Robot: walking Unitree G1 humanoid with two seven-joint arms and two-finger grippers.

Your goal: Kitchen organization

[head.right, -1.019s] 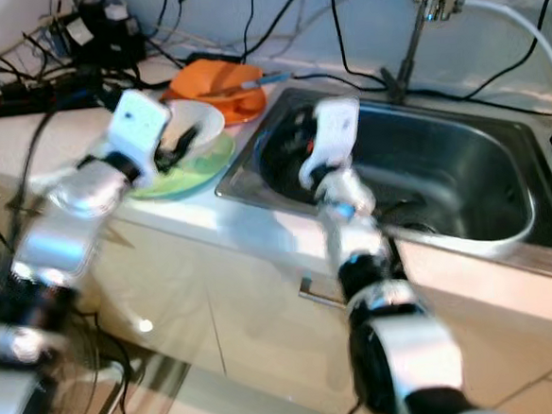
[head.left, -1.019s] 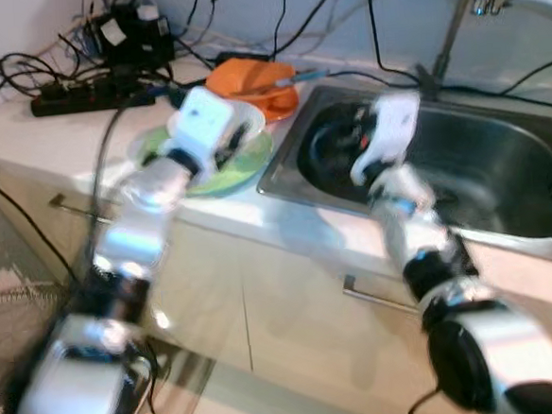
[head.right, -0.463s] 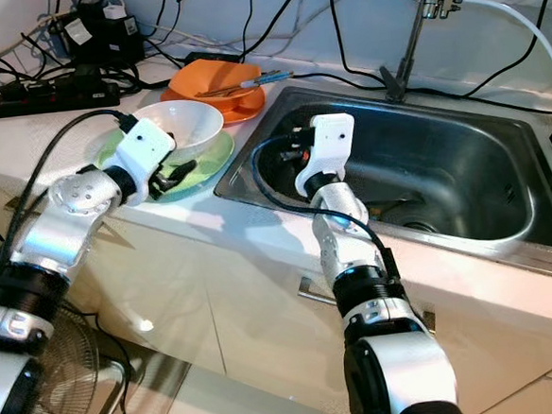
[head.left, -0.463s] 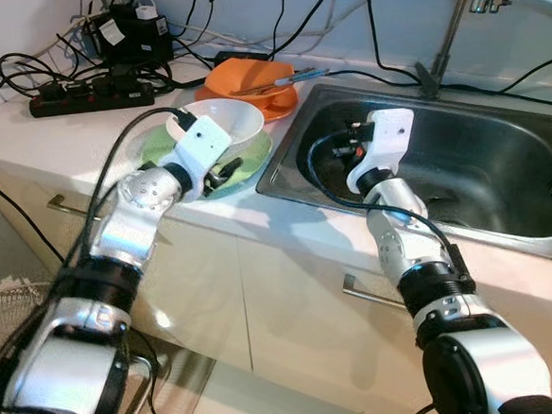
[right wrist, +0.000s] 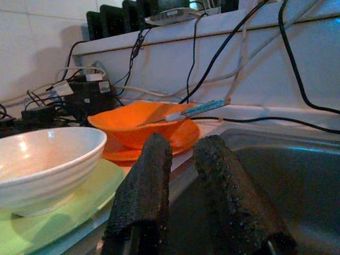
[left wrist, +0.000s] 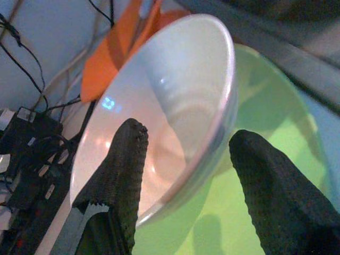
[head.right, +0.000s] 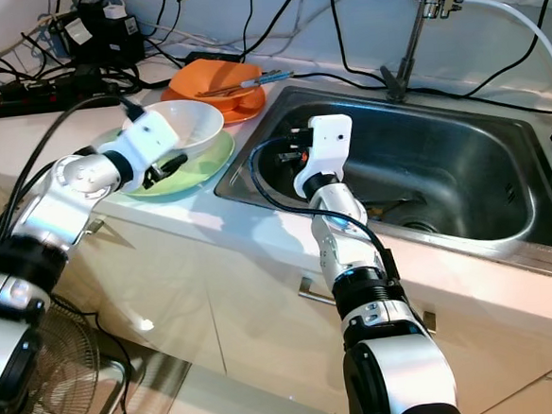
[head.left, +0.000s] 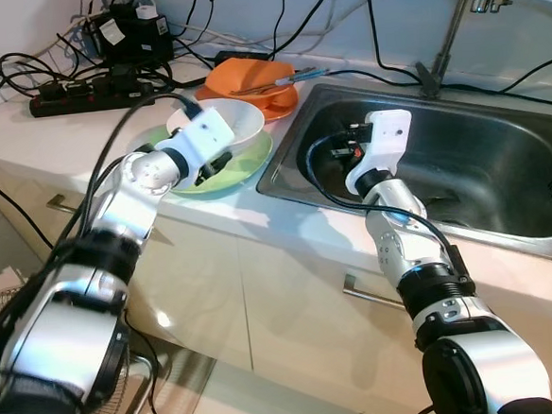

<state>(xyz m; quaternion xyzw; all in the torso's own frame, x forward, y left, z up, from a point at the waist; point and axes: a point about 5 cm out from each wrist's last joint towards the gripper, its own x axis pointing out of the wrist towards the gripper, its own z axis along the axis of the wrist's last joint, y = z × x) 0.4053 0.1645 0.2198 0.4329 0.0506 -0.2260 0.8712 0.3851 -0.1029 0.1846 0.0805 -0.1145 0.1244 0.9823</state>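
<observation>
Straddling white bowl (left wrist: 159, 117) rim, left gripper (left wrist: 186, 175)

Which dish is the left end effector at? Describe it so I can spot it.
Start at the sink; on the counter to its left lies a green plate. The white bowl sits on it, its rim between the left end effector's open fingers. Behind it, the other bowl is orange.

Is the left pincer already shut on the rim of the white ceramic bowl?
No: the left pincer is open, its fingers straddling the white ceramic bowl's rim, one inside and one outside.
</observation>
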